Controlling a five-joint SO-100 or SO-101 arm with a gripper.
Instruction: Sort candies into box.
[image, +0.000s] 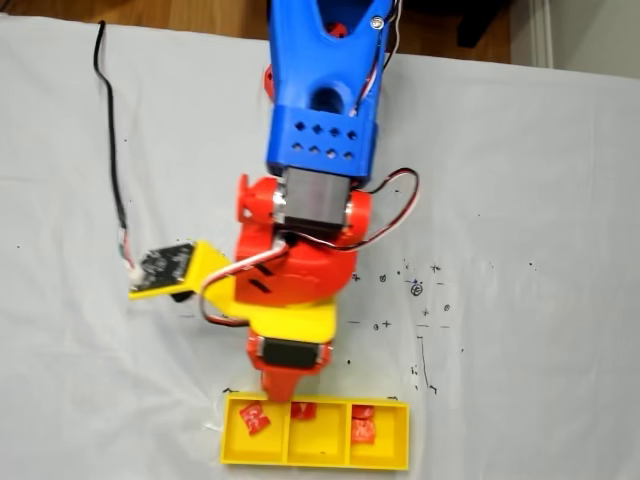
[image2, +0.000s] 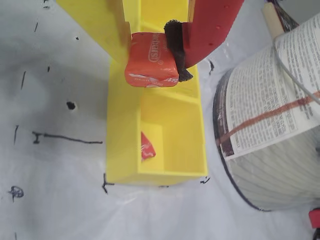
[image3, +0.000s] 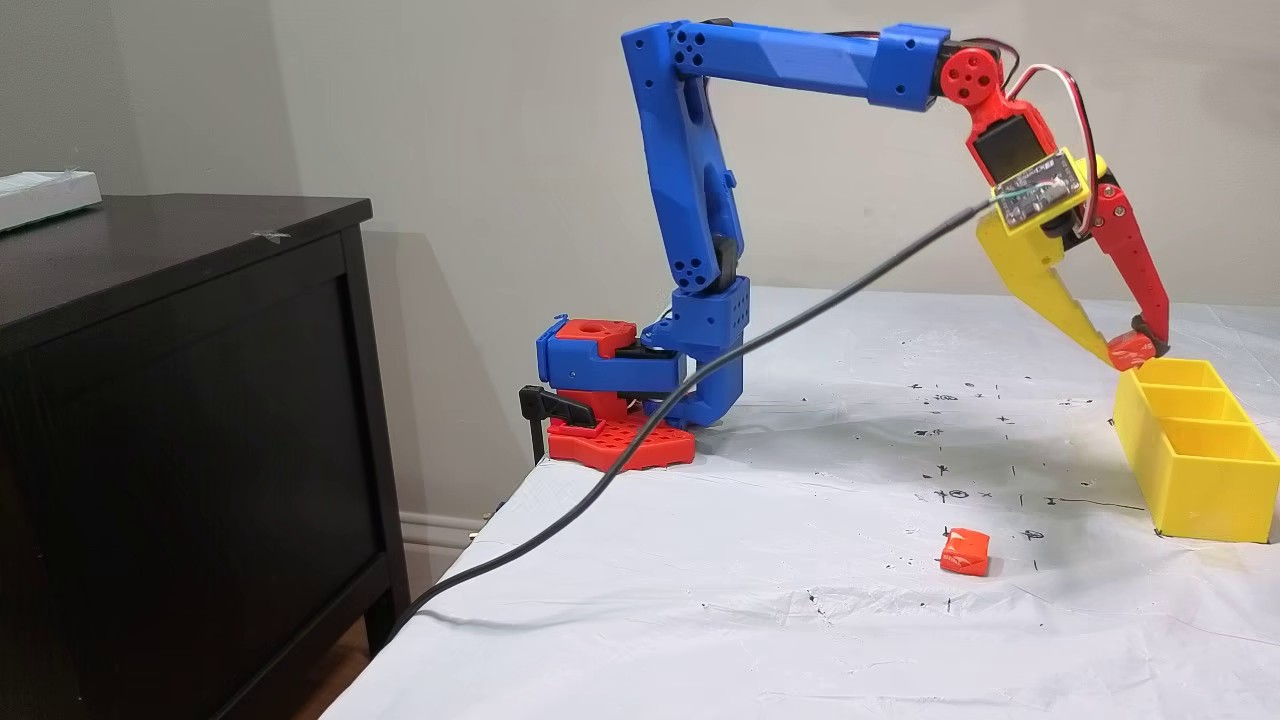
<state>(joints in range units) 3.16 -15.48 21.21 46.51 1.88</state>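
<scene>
Now the pincer (image2: 152, 60) clamps a small orange wrapped candy (image2: 151, 67) above the low yellow three-compartment plastic tray (image2: 120, 125); next, releasing it cleanly inside.

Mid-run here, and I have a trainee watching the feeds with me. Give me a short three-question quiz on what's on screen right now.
1. True or false: the gripper has its fingers closed on the held candy above the box.
2. In a fixed view, where is the loose candy? A: on the table, apart from the box. B: inside the box. C: on the dark cabinet.
3. How many compartments does the box have?

Key: 1 true. 2 A. 3 three.
</scene>
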